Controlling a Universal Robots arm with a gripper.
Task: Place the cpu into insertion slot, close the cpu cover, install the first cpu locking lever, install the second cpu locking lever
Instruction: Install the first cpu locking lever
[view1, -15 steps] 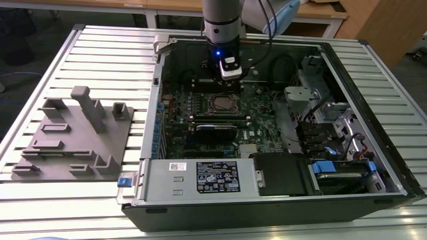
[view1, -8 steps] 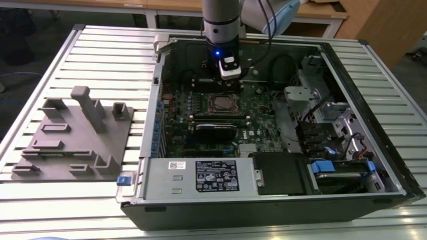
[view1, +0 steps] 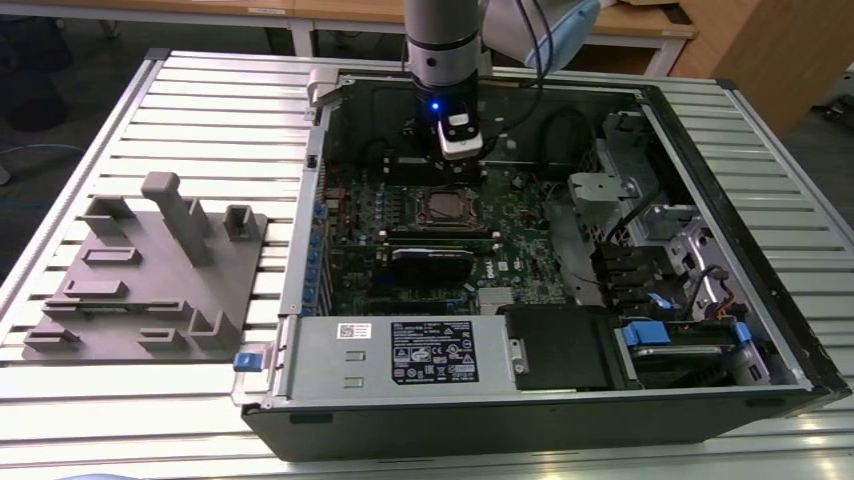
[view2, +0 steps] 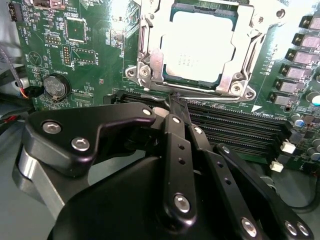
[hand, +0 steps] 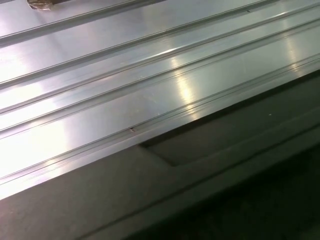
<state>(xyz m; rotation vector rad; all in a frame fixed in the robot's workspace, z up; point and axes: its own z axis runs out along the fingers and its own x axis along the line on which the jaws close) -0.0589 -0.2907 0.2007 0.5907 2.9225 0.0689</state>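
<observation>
on the ribbed metal table, the cpu lies under the cpu cover. the gripper, its fingers pressed together, hangs beside the cover's rim. any push here should be slow and square.

A robotics lab or workshop: a robot arm hangs over an opened desktop computer case lying on a slotted aluminium-profile table, beside a grey fixture block, with wooden desks behind
</observation>
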